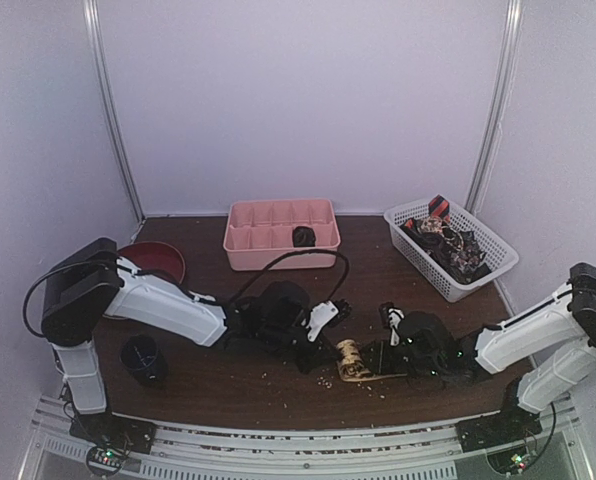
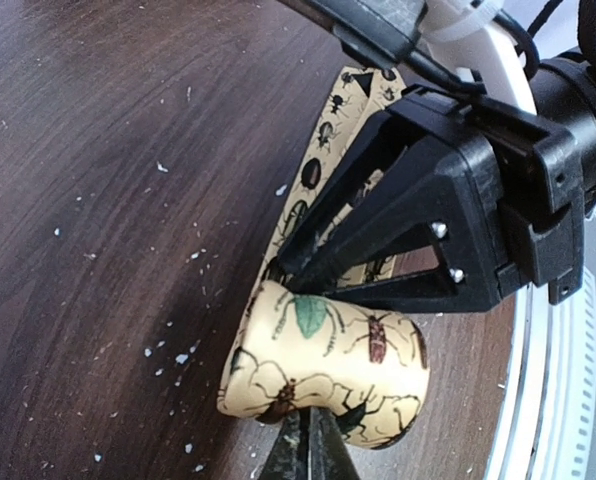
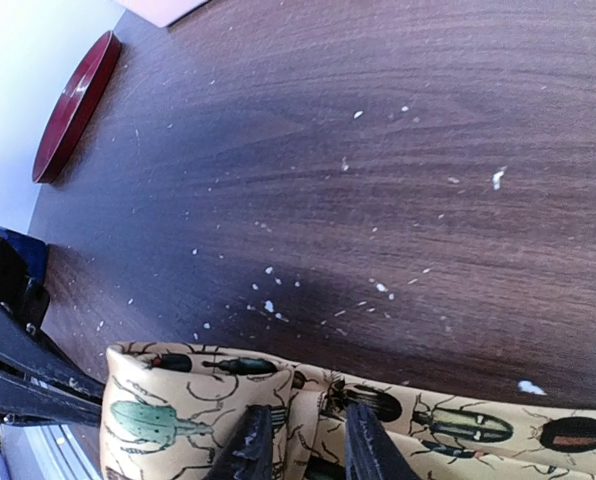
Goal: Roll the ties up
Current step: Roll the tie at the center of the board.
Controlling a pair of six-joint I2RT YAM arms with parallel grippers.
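The wooden table (image 1: pixel 228 390) carries a pink tray (image 1: pixel 268 257) at its back. Right of the tray stands a white basket (image 1: pixel 473 283) of dark and red patterned ties (image 1: pixel 448 245); left of it lies a red plate (image 1: pixel 158 260). A dark rolled tie (image 1: pixel 303 236) sits in the tray. In front of the tray, the tan tie (image 2: pixel 328 360) lies partly rolled. The left gripper (image 2: pixel 306 440) has its fingers pressed together at the roll's edge. The right gripper (image 3: pixel 306 420) pinches the tie beside the roll, its fingers narrow.
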